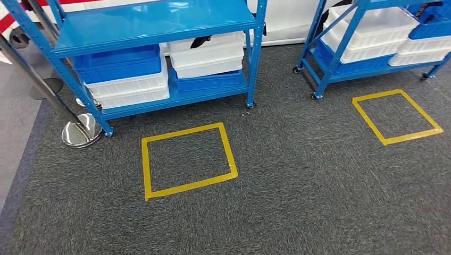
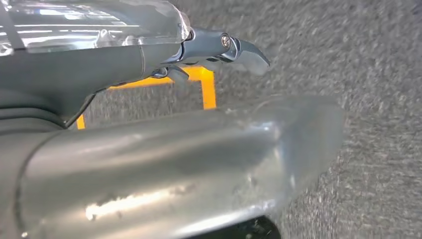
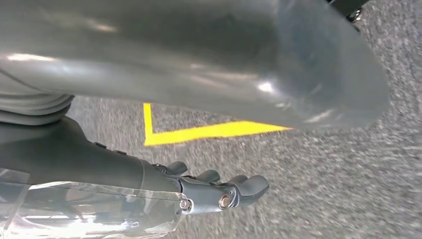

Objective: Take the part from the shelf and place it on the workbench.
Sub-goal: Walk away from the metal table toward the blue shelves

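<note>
Blue shelf (image 1: 154, 24) is standing on grey carpet, carrying white and blue bins (image 1: 127, 79); no readable writing, part's place unclear. Left hand (image 2: 219, 50) and right hand (image 3: 214, 191) are hanging empty, fingers loosely extended, over yellow tape square (image 1: 187, 159).

- Grey carpet (image 1: 298, 180) bears two yellow tape squares: one (image 1: 189, 160) before the left rack, another (image 1: 396, 117) farther right.
- Chrome stanchion base (image 1: 81, 130) just beside the left rack's foot.

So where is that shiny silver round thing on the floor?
In the head view, the shiny round base sits at the left, on the carpet's edge, beside the blue shelf's front left leg.
</note>
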Robot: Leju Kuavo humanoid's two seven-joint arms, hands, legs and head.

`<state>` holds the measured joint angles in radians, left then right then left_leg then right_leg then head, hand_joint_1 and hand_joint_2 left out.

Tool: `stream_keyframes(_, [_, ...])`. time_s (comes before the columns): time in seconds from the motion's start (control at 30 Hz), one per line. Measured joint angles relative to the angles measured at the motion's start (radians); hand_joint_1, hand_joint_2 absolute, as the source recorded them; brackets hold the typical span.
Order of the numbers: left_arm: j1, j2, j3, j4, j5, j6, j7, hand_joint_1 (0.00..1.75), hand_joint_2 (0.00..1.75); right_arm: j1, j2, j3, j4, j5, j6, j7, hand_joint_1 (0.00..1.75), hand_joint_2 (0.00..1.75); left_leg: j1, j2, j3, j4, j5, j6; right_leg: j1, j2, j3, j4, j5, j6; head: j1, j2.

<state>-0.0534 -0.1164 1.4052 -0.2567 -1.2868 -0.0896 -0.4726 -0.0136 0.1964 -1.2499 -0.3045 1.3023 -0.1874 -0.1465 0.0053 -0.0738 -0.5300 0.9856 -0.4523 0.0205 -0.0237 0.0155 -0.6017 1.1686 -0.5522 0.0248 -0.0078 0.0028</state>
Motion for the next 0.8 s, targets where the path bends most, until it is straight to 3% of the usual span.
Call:
stream_keyframes(0.03, [0.0,0.0,0.0,0.0,0.0,0.0,0.0,0.0,0.0,0.001,0.0,-0.001,0.0,0.0,0.0,0.0,0.0,0.0,0.001,-0.015,-0.003,0.01,-0.005,-0.008,-0.004,0.029,0.025,-0.062,0.029,0.002,0.001,0.0])
stream_keyframes(0.1, [-0.001,-0.001,0.0,0.0,-0.001,0.0,0.0,0.0,0.0,0.001,-0.001,-0.002,-0.001,0.002,0.0,0.001,0.0,0.0,0.003,-0.04,-0.016,0.025,-0.012,-0.024,-0.009,0.073,0.049,-0.127,0.049,-0.001,0.002,0.0])
stream_keyframes(0.13, [-0.001,-0.001,0.0,0.0,-0.001,0.001,0.0,0.0,0.0,0.0,-0.001,-0.003,-0.001,0.003,0.0,0.002,0.0,0.0,0.004,-0.052,-0.023,0.028,-0.013,-0.031,-0.007,0.079,0.05,-0.131,0.044,-0.005,0.003,0.0])
stream_keyframes(0.2, [0.002,-0.001,0.0,0.0,-0.002,0.002,-0.001,0.0,0.0,-0.003,-0.001,-0.005,-0.001,0.007,0.0,0.003,0.0,0.0,0.009,-0.063,-0.03,0.03,-0.012,-0.043,-0.006,0.053,0.052,-0.135,0.045,-0.019,0.004,0.0])
stream_keyframes(0.27, [0.004,-0.002,0.0,0.0,-0.002,0.001,-0.002,0.0,0.0,-0.003,-0.001,-0.009,-0.002,0.007,0.0,0.002,0.0,0.0,0.008,-0.016,-0.051,0.076,-0.041,-0.052,-0.007,0.027,0.059,-0.143,0.047,-0.033,-0.002,0.0])
stream_keyframes(0.33, [0.001,-0.003,0.0,0.0,-0.003,-0.004,-0.006,0.0,0.0,0.0,-0.001,-0.017,-0.002,0.001,0.0,-0.002,0.0,0.0,0.007,0.047,-0.109,0.194,-0.102,-0.058,-0.004,0.003,0.062,-0.146,0.045,-0.042,-0.009,0.0])
stream_keyframes(0.4, [-0.001,-0.003,0.0,0.0,-0.002,-0.011,-0.011,0.0,0.0,0.0,-0.001,-0.026,-0.002,-0.005,0.0,-0.006,0.0,0.0,0.009,0.066,-0.168,0.309,-0.142,-0.062,0.001,-0.017,0.063,-0.146,0.04,-0.044,-0.009,0.0])
stream_keyframes(0.43, [0.0,-0.003,0.0,0.0,-0.002,-0.013,-0.013,0.0,0.0,0.0,-0.001,-0.03,-0.002,-0.006,0.0,-0.007,0.0,0.0,0.009,0.068,-0.177,0.326,-0.136,-0.062,0.002,-0.025,0.064,-0.146,0.036,-0.044,-0.01,0.0])
stream_keyframes(0.47, [0.003,-0.003,0.0,0.0,-0.002,-0.014,-0.015,0.0,0.0,-0.001,-0.001,-0.033,-0.002,-0.006,0.001,-0.009,0.0,0.0,0.009,0.069,-0.162,0.298,-0.11,-0.059,0.003,-0.029,0.068,-0.146,0.032,-0.043,-0.01,0.0])
stream_keyframes(0.53, [0.007,-0.002,0.001,0.0,-0.002,-0.014,-0.019,0.0,0.0,-0.002,0.0,-0.038,-0.004,-0.006,0.004,-0.012,0.0,0.0,0.003,0.073,-0.09,0.159,-0.043,-0.044,0.004,-0.036,0.079,-0.147,0.024,-0.04,-0.01,0.0])
stream_keyframes(0.57, [0.007,-0.002,0.001,0.0,-0.003,-0.015,-0.021,0.0,0.0,-0.002,0.001,-0.041,-0.004,-0.006,0.006,-0.013,0.0,0.0,-0.001,0.078,-0.056,0.094,-0.025,-0.034,0.005,-0.039,0.085,-0.148,0.02,-0.036,-0.01,0.0])
stream_keyframes(0.63, [0.006,0.0,0.001,0.0,-0.003,-0.015,-0.025,0.0,0.0,-0.003,0.003,-0.045,-0.005,-0.004,0.01,-0.014,0.0,0.0,-0.009,0.085,-0.023,0.027,-0.022,-0.018,0.005,-0.044,0.096,-0.152,0.019,-0.024,-0.01,0.0])
stream_keyframes(0.73, [0.01,-0.001,0.001,0.0,-0.004,-0.015,-0.026,0.0,0.0,-0.005,0.003,-0.049,-0.008,-0.001,0.014,-0.015,0.0,0.0,-0.007,0.078,0.007,-0.003,-0.02,0.0,0.004,-0.041,0.107,-0.137,0.032,-0.004,-0.01,0.0])
stream_keyframes(0.8, [0.012,-0.003,0.001,0.0,-0.004,-0.016,-0.026,0.0,0.0,-0.006,0.003,-0.052,-0.009,0.002,0.014,-0.015,0.0,0.0,-0.003,0.075,0.033,-0.015,-0.02,0.009,0.002,-0.029,0.08,-0.08,0.001,0.003,-0.006,0.0])
